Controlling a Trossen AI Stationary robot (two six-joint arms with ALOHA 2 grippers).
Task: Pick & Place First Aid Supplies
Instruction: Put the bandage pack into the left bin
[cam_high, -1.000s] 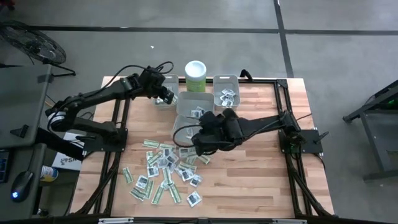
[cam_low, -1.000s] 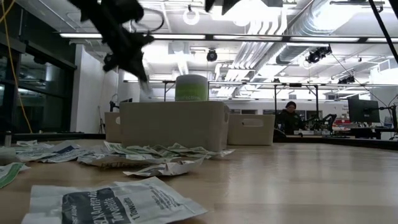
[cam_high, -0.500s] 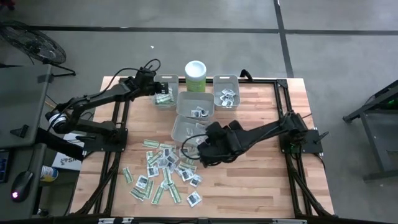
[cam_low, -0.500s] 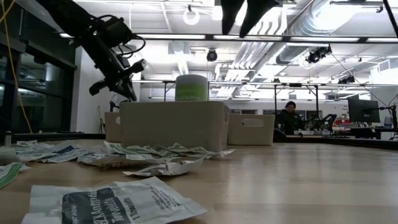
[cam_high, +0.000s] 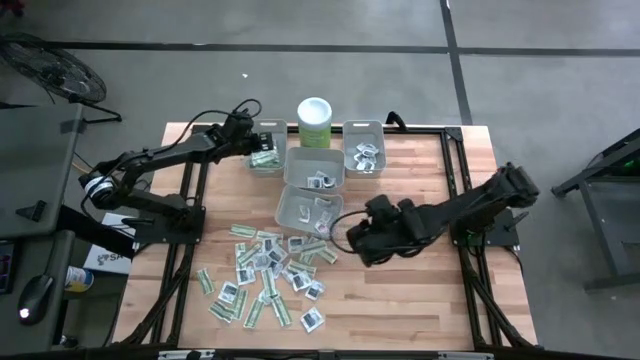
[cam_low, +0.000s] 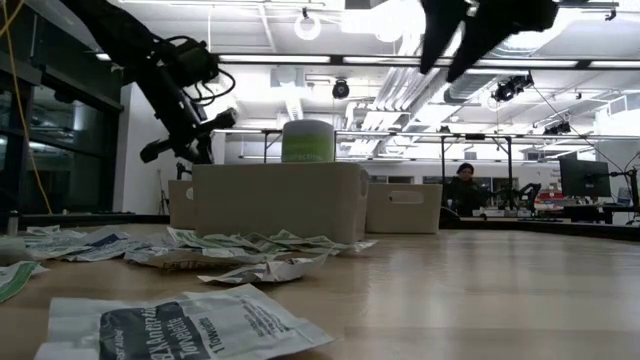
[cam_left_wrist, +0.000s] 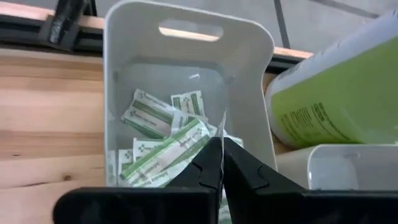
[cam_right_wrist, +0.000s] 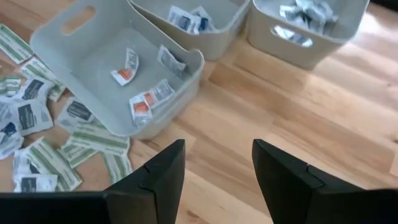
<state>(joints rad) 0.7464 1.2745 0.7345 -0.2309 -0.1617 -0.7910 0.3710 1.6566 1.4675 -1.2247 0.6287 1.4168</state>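
Left hand closed on a packet, above the strip bin; right hand open, empty.

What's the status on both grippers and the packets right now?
Left gripper shut, holding a packet, above green-strip bin. Right gripper open, empty, beside loose packets. Nothing in the way.
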